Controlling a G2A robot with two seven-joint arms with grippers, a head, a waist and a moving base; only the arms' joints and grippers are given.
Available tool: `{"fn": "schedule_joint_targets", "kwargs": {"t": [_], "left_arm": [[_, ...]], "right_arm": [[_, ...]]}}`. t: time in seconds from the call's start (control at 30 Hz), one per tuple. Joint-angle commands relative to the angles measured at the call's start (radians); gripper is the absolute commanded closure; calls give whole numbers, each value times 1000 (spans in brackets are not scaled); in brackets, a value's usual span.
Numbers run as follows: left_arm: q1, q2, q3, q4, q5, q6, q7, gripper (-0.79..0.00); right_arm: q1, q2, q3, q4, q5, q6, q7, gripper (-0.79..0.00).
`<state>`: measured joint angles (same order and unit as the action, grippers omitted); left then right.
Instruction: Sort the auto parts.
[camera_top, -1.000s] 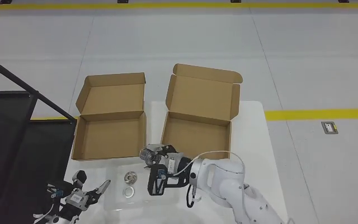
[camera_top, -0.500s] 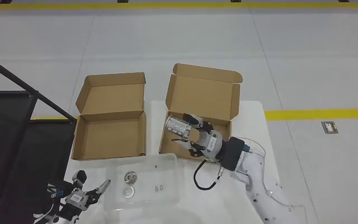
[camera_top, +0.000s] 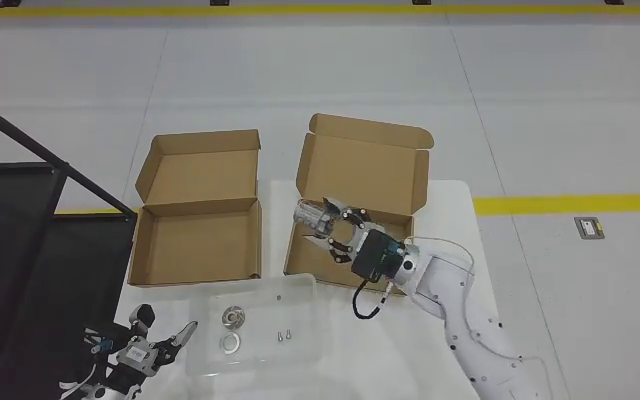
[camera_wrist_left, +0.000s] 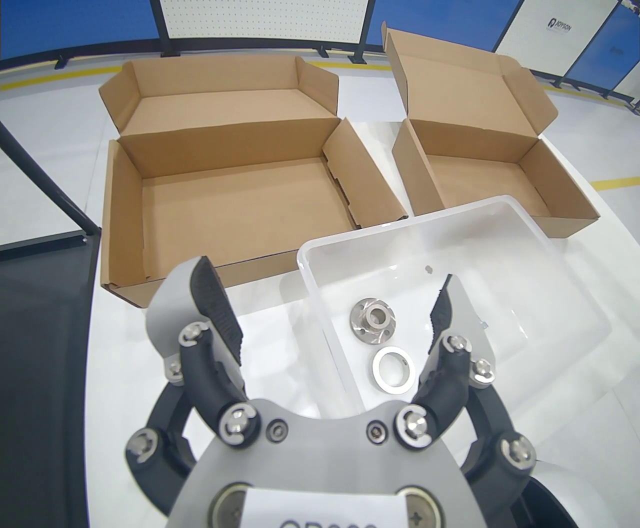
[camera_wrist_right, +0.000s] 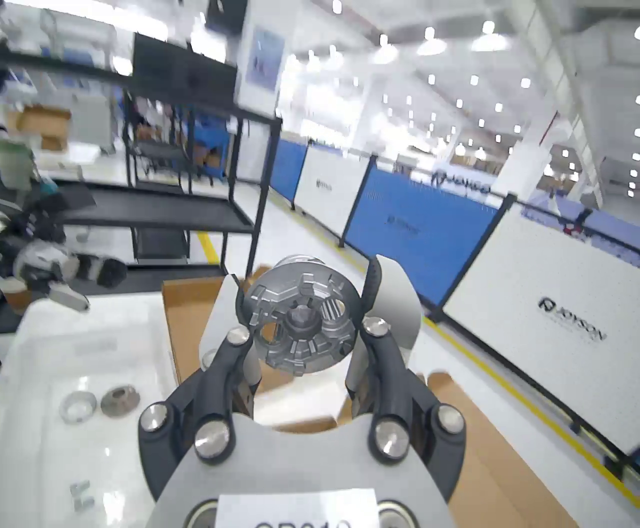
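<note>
Top view: right gripper (camera_top: 319, 223) clamps toothed hub (camera_top: 307, 215) over right box (camera_top: 315, 262), axis level toward its left wall; left gripper (camera_wrist_left: 325, 272) gapes.

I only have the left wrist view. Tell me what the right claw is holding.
Observer: The right claw is shut on a toothed metal hub, gripped from both sides.
Operator: Give me its position over the table.
Observer: In the top view it hangs over the left part of the right cardboard box, clear of the clear tray.
</note>
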<state>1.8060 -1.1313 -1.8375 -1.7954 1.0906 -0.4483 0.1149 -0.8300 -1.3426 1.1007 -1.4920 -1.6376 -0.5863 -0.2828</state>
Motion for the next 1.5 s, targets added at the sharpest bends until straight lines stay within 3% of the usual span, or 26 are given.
{"fn": "schedule_joint_targets", "kwargs": {"t": [0.0, 0.13, 0.3, 0.37, 0.63, 0.87, 1.23, 1.27, 1.33, 1.37, 1.43, 1.47], "left_arm": [[0, 0, 0, 0, 0, 0, 0, -785], [0, 0, 0, 0, 0, 0, 0, -785], [0, 0, 0, 0, 0, 0, 0, -785], [0, 0, 0, 0, 0, 0, 0, -785], [0, 0, 0, 0, 0, 0, 0, -785], [0, 0, 0, 0, 0, 0, 0, -785], [0, 0, 0, 0, 0, 0, 0, -785], [0, 0, 0, 0, 0, 0, 0, -785], [0, 0, 0, 0, 0, 0, 0, -785], [0, 0, 0, 0, 0, 0, 0, -785], [0, 0, 0, 0, 0, 0, 0, -785], [0, 0, 0, 0, 0, 0, 0, -785]], "right_arm": [[16, -8, -26, 3, 3, 26, 233, 0], [57, -22, -69, 54, 53, 16, 419, 0], [125, -40, -110, 176, 150, -40, 576, 0], [156, -50, -129, 220, 168, -15, 637, 0], [290, -103, -230, 450, 222, 56, 712, 0], [413, -171, -326, 683, 270, 92, 699, 0], [513, -267, -434, 916, 267, 148, 700, 0], [519, -274, -439, 931, 268, 152, 700, -28], [528, -286, -445, 957, 271, 158, 696, -296], [531, -291, -448, 968, 272, 160, 692, -379], [538, -300, -452, 990, 273, 159, 681, -659], [542, -303, -453, 1000, 274, 157, 676, -674]]}}
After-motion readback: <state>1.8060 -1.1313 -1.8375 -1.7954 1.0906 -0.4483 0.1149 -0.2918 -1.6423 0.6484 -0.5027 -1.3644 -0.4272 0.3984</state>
